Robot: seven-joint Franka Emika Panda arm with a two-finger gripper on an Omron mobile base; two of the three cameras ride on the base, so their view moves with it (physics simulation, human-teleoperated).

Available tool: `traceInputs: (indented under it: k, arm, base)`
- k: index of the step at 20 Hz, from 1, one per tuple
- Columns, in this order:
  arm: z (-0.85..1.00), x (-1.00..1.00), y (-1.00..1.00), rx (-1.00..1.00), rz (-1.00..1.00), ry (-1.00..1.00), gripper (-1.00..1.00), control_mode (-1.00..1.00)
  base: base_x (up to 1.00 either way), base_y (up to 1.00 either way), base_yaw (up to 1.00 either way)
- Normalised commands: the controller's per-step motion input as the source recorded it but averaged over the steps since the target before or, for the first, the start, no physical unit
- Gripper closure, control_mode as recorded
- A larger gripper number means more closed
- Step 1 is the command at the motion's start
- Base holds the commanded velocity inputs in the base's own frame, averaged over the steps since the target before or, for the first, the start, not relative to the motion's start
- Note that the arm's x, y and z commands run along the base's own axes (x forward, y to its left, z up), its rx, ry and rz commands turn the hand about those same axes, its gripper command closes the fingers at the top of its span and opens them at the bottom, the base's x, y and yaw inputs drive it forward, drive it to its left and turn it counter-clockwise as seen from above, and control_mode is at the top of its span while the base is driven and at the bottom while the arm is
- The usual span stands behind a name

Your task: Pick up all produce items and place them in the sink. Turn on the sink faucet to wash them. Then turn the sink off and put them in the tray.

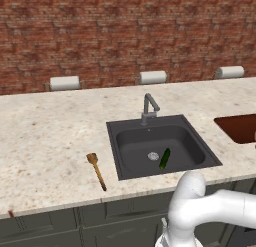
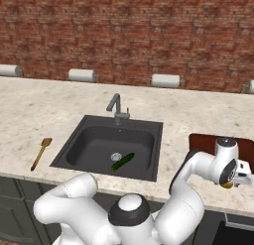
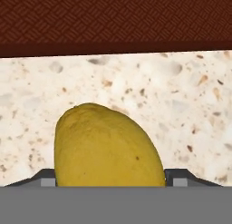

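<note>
I see the yellow piece [image 3: 106, 146] filling the gap between the jaws of my gripper [image 2: 229, 184], so nothing else can enter there. Just beyond the jaws lies bare speckled counter [image 3: 181, 96], unobstructed on both sides of the piece. Past that strip, the tray [image 3: 113, 23] rim crosses the whole width ahead of the jaws as a low wall; its floor behind looks free. Well off to one side of the jaws, the sink [image 2: 89, 121] is open, apart from the cucumber [image 2: 122, 161] beside the drain [image 2: 115, 156] and the faucet [image 2: 117, 109] at its back edge. My own arm [image 2: 191, 172] stands between jaws and basin.
</note>
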Motion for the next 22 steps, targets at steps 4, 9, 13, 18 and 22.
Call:
traceInputs:
  k: [4,9,13,18,22]
  arm:
    - [0.02,-0.02,0.00,0.00,0.09,0.00,1.00,-1.00]
    - [0.63,-0.38,0.50,-0.01,0.08,-0.01,1.00,-1.00]
    - [0.99,-0.49,0.97,-0.03,0.18,0.00,1.00,-1.00]
    - [0.59,-0.02,1.00,0.00,0.43,0.02,1.00,-1.00]
    - [0.34,0.14,1.00,0.02,0.47,0.05,1.00,-1.00]
  base:
    - [0.00,0.00,0.00]
    - [0.00,0.00,0.00]
    - [0.00,0.00,0.00]
    - [0.00,0.00,0.00]
    - [0.00,0.00,0.00]
